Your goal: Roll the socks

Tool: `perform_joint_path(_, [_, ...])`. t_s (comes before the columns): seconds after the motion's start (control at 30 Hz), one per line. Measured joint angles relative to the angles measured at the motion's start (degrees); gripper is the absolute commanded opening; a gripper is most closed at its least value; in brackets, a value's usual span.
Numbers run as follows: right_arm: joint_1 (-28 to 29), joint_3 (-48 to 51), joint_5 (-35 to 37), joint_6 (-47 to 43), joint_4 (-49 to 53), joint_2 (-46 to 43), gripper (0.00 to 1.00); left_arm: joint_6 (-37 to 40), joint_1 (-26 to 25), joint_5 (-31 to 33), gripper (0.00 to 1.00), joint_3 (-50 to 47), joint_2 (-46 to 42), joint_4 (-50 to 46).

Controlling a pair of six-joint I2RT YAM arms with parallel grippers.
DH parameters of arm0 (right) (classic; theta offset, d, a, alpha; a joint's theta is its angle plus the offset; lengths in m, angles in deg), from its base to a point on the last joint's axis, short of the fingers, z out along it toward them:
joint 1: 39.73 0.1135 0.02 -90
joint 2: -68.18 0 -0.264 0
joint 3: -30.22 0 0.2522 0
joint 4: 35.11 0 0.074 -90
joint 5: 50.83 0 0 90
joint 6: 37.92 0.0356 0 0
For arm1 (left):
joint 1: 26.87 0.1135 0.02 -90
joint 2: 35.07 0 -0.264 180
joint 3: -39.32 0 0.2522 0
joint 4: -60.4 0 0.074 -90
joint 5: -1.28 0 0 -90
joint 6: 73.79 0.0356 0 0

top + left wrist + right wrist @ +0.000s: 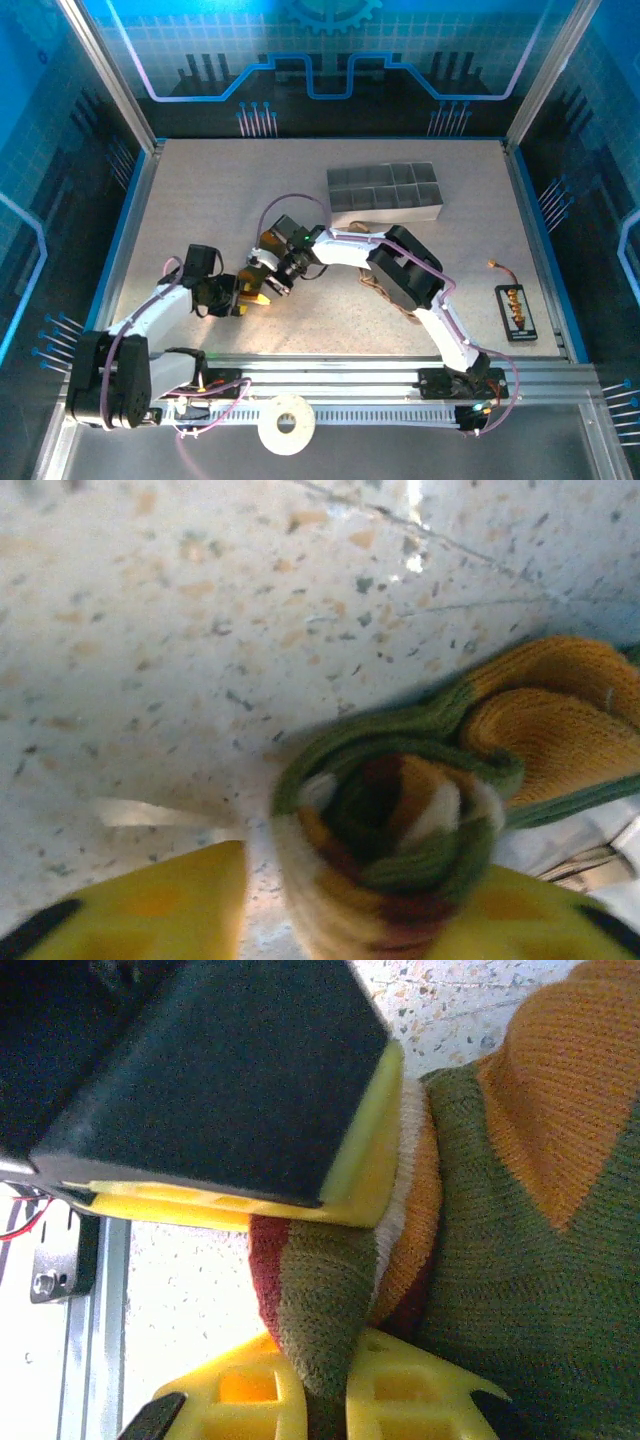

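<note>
One green sock point(390, 830) w/ orange & cream stripes lies on the speckled table point(150, 630), near the front, one end wound into a tight roll. Right gripper point(322, 1395) pinches the fabric, jaws nearly closed on it. Left gripper point(355, 910) flanks the roll w/ a sliver of gap on one side; can't tell if it grips. Grey tray point(385, 213) sits well apart, further back.
</note>
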Motion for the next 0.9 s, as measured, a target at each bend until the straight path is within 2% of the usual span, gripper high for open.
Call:
perform_joint_path(0.07, [0.0,1.84,0.22,0.37,-1.64,-0.96,0.28,0.66,0.04,-0.26,0.0,1.07,1.05,-0.85])
perform_joint_path(0.17, [0.44,8.37,4.09,-1.53,-6.97,-5.4,0.44,1.57,0.04,-0.98,0.0,3.37,3.74,-3.32])
perform_joint_path(0.23, [1.4,16.96,10.19,-4.57,-13.0,-11.5,0.61,2.69,0.04,-1.05,0.0,5.84,5.99,-6.4])
perform_joint_path(0.3, [2.97,25.81,16.79,-8.76,-19.54,-18.14,0.7,3.3,0.02,-1.05,0.0,7.82,7.87,-9.01])
perform_joint_path(0.4, [7.28,33.4,27.41,-16.5,-26.47,-25.4,0.7,4.57,0.02,-1.09,0.0,10.4,10.49,-12.7])
perform_joint_path(0.6, [14.14,34.16,42.01,-30.45,-34.97,-26.47,0.7,6.21,0.04,-1.09,0.0,14.34,14.69,-17.11])
perform_joint_path(0.77, [17.18,33.59,49.29,-37.4,-37.68,-22.86,0.65,7.48,0.04,-1.09,0.0,16.74,17.4,-19.61])
perform_joint_path(0.9, [17.68,31.91,52.48,-40.15,-37.9,-18.1,0.57,8.22,0.04,-1.2,0.0,17.64,18.51,-20.52])
